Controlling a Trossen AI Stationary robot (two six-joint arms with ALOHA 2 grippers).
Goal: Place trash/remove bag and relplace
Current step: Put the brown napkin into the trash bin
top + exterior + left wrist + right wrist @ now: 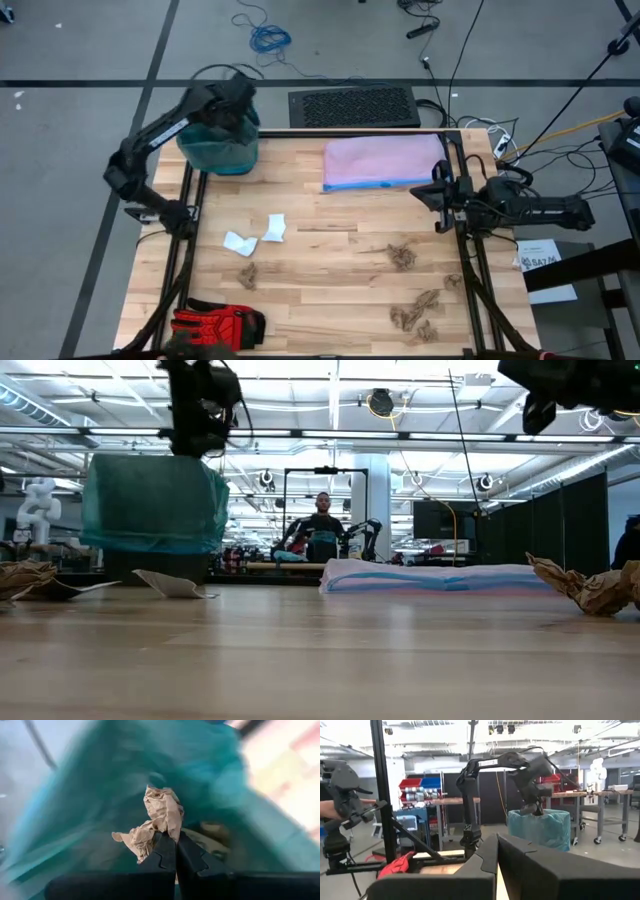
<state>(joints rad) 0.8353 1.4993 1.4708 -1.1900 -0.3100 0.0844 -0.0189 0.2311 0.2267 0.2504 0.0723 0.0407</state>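
Observation:
A bin lined with the teal-green bag point(218, 148) stands at the table's far left corner. My left gripper point(238, 108) hangs over its open mouth, shut on a crumpled tan-brown paper wad point(161, 815); the bag's inside point(215, 780) fills the left wrist view behind it. More trash lies on the table: two white wads point(256, 236) and brown shreds point(403, 256). My right gripper point(440, 192) waits shut at the table's right edge, raised, touching nothing. My left gripper pinches the brown wad by its lower end point(169, 834) between its two fingertips. The fingers slant down from above over the bin. The rest of the wad sticks out past the fingertips, lifted clear above the bag's inside.
A pale lilac bag with a blue rim point(385, 160) lies flat at the far middle of the table. A red-and-black glove point(215, 325) lies at the near left corner. More brown shreds point(418, 312) lie near right, one point(248, 274) near left. A person shows far beyond the table.

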